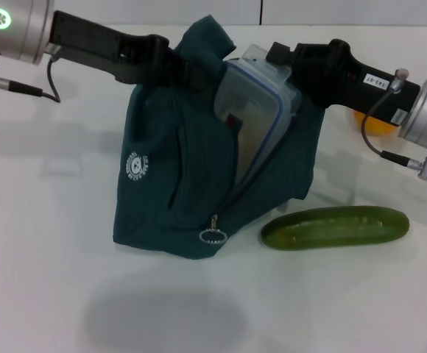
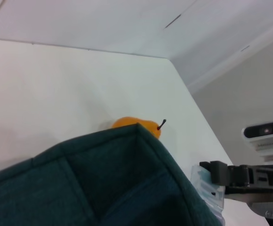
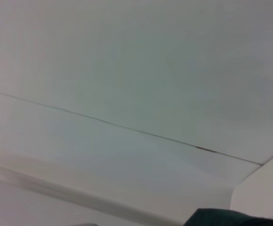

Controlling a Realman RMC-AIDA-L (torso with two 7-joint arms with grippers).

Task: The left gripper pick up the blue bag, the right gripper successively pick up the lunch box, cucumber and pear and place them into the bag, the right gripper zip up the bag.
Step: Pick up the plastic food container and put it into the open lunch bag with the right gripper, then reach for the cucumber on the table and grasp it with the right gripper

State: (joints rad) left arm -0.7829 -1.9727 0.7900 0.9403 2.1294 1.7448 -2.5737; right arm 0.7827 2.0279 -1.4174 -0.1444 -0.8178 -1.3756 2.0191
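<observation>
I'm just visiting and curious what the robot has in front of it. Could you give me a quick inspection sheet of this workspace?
Surface: white table, bare in front.
Job's things: blue bag held up; lunch box partly inside its opening; cucumber lying beside the bag; pear behind the bag.
Clutter: nothing seen.
Grippers: left gripper shut on the bag's top edge; right gripper at the lunch box's top.
Cables: black cable looping at the right wrist, another at the left wrist.
Surroundings: plain white wall behind.
</observation>
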